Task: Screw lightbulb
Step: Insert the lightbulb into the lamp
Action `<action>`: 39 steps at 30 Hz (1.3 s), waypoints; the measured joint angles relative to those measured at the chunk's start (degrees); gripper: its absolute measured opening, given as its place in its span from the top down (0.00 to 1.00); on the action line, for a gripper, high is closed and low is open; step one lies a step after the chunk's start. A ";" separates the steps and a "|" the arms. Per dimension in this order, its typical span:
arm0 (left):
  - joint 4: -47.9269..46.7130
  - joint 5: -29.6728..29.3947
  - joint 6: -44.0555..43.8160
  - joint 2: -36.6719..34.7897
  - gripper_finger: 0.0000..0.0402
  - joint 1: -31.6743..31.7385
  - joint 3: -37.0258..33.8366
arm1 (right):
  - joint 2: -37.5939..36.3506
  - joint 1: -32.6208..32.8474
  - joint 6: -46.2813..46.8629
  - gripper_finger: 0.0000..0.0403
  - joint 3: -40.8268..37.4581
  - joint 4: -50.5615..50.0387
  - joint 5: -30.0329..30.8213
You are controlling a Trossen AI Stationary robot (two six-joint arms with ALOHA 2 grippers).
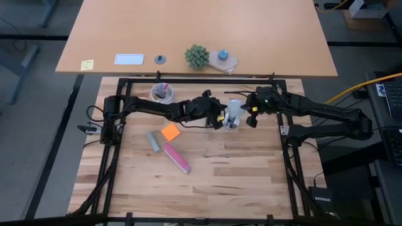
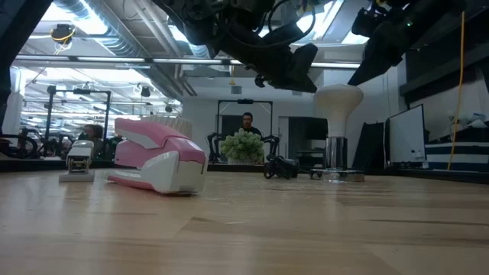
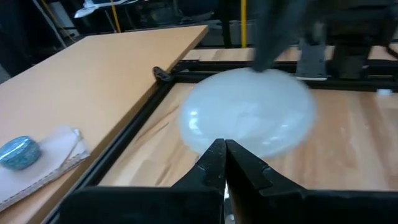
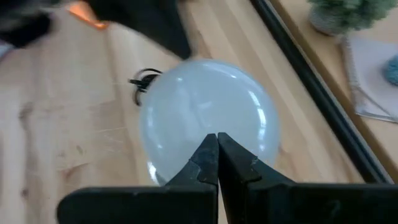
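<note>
Overhead, the lightbulb (image 1: 233, 113) stood upright near the middle of the far half of the butcher-block table (image 1: 213, 182), base down in a shiny socket (image 2: 335, 159), with both arms converging on it from opposite sides. The left gripper (image 1: 221, 117) hung just beside the bulb on its left; in the left wrist view its fingers (image 3: 214, 163) were pressed together with no gap and nothing between them, the frosted dome (image 3: 249, 118) directly ahead. The right gripper (image 1: 250, 115) hung just beside the bulb on its right, its fingers (image 4: 214, 163) likewise closed tip to tip and empty, the dome (image 4: 208, 118) filling the view ahead. Whether either tip touched the glass could not be told. In the low view the bulb (image 2: 338, 98) rose clear of the table with both arms above it. Left of the bulb lay an orange sticky pad (image 1: 170, 132), a grey block (image 1: 153, 141) and a pink stapler (image 1: 177, 157), all well apart from it; a white cup with pens (image 1: 162, 93) stood near the far left rail. The black frame (image 1: 188, 81) bounded the far edge just behind the arms, while the near half of the table lay open. Beyond the frame, a tan desk (image 1: 251, 25) carried a small green plant (image 1: 196, 56).
</note>
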 joint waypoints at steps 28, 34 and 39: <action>0.49 0.23 4.16 -3.91 1.00 1.08 0.02 | -1.87 0.00 -4.57 0.99 -0.05 3.74 10.23; -2.58 2.99 3.80 -3.91 1.00 -2.30 0.02 | 0.06 0.00 -6.51 0.99 -0.29 3.60 10.34; -3.40 2.97 5.42 -3.89 1.00 -4.30 0.01 | 2.16 0.00 -6.56 0.99 -0.29 3.79 10.34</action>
